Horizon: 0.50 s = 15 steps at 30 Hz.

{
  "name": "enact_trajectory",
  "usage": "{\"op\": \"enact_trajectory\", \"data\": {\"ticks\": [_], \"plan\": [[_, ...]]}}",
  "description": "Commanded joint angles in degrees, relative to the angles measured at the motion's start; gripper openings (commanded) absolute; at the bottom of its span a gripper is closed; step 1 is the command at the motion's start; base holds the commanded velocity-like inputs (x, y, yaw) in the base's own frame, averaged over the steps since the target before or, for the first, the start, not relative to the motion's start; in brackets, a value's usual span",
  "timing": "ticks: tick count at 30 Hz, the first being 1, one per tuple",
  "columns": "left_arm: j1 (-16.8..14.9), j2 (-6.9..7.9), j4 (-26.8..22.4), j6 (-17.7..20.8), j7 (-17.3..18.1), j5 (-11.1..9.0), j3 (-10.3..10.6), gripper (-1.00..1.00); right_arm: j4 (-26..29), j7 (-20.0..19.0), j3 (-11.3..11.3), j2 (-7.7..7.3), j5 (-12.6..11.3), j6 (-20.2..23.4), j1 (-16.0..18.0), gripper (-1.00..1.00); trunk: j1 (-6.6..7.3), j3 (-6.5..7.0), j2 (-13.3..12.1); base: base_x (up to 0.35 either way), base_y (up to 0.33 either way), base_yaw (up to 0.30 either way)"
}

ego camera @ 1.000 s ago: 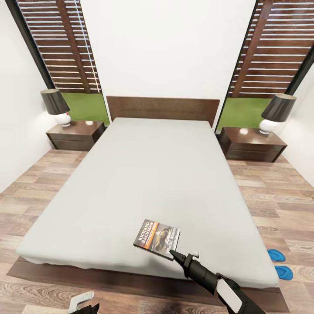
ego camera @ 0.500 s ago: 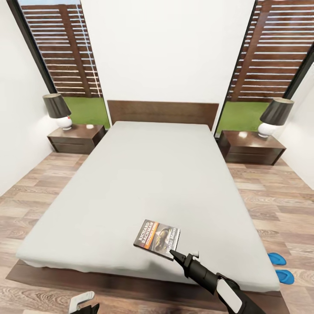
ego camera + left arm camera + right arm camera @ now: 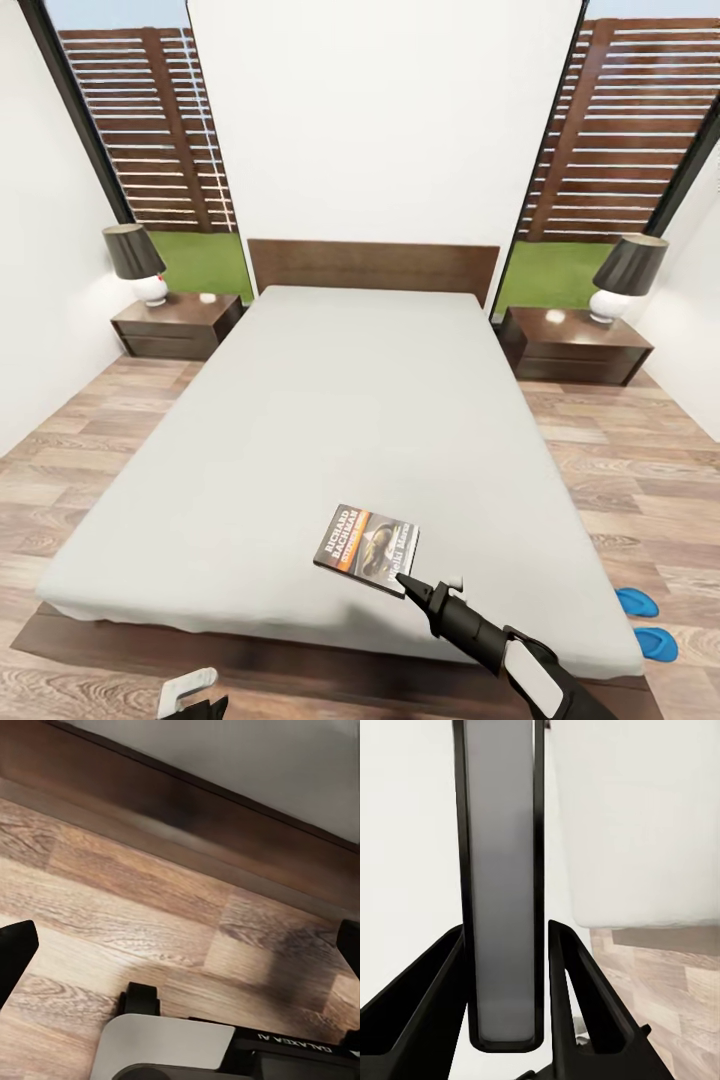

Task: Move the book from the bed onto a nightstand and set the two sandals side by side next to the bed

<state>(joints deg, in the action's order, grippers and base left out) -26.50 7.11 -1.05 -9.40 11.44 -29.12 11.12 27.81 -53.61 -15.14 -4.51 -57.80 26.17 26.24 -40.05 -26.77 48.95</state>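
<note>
Two fingers of right gripper [image 3: 504, 945] clamped on book [image 3: 367, 549] edge, near bed [image 3: 340, 420] foot; sandals [image 3: 645, 625] at 4 o'clock; left gripper [image 3: 180, 945] jaws wide apart over floor [image 3: 112, 907].

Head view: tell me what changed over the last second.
Mostly the camera moved: the room slid down the picture. The right gripper stays shut on the book at its near corner, both barely shifted against the bed. The sandals stay on the floor; the left gripper hangs open over it.
</note>
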Motion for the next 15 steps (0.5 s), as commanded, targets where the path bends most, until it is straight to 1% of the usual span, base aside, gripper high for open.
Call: {"op": "enact_trajectory", "data": {"ticks": [1,4,6,10,15], "plan": [[0.0,-0.01,0.1,-0.2,0.3,-0.6,0.5,1.0,0.0,0.0,-0.3,-0.06,-0.6,0.4,0.0,-1.0,-0.01,0.04,0.0,0.0,0.0,0.0],[0.1,-0.45,0.1,-0.1,0.3,-0.6,0.5,1.0,0.0,0.0,-0.3,-0.06,-0.6,0.4,0.0,-1.0,-0.01,0.32,0.0,0.0,0.0,0.0],[0.7,-0.48,0.2,-0.1,0.3,-0.6,0.4,1.0,0.0,0.0,-0.3,-0.06,-0.6,0.4,0.0,-1.0,-0.01,0.51,0.0,0.0,0.0,0.0],[3.4,-0.57,0.1,0.0,0.3,-0.5,0.5,1.0,0.0,0.0,-0.3,-0.06,-0.7,0.4,0.0,-1.0,-0.01,0.89,0.0,0.0,0.0,0.0],[4.3,-0.6,0.2,0.0,0.2,-0.5,0.5,1.0,0.0,0.0,-0.3,-0.06,-0.7,0.4,0.0,-1.0,-0.01,1.36,0.0,0.0,0.0,0.0]]}}
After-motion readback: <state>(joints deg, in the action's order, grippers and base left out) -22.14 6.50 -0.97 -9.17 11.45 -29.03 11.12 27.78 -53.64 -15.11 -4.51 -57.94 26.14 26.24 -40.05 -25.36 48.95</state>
